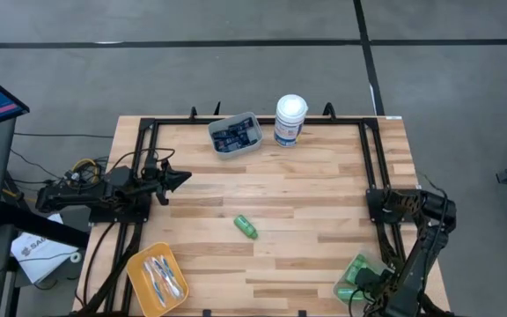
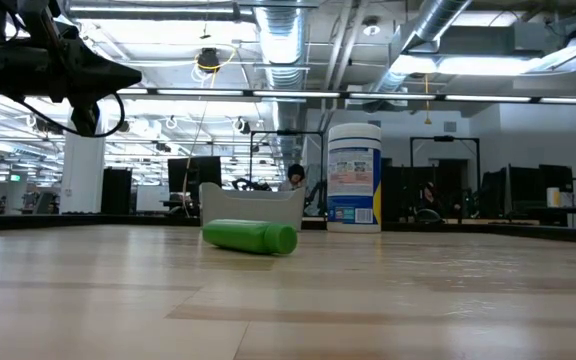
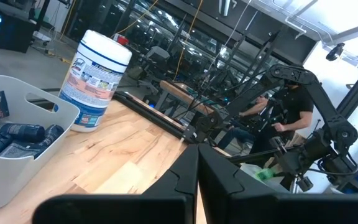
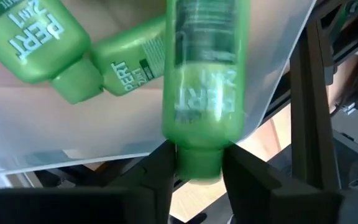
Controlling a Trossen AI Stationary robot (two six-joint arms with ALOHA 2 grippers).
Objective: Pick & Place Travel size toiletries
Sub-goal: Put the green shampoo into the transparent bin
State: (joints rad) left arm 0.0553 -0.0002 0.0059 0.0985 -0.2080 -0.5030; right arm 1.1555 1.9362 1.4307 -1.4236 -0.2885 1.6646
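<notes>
The right arm folds down over the worktop corner on its own side, well away from the tall white canister, its right pincer lowered into a clear bin there. The wrist camera shows the two dark fingers around the cap end of a green bottle, with two more green bottles lying in the bin beneath it. The left arm stretches level above the worktop's left edge, far from the canister, with its left pincer pointing inward; its tips meet with only a thin seam between them and hold nothing.

Just beside the canister, at the far edge, sits a grey-white tub holding dark navy tubes. On the near left corner, diagonally opposite the canister, an orange tray carries thin pale toothbrushes. One lone green bottle lies on its side on bare wood around the middle, nearer than the canister and clear of every container; the table-level view shows it resting flat in front of the tub and canister.
</notes>
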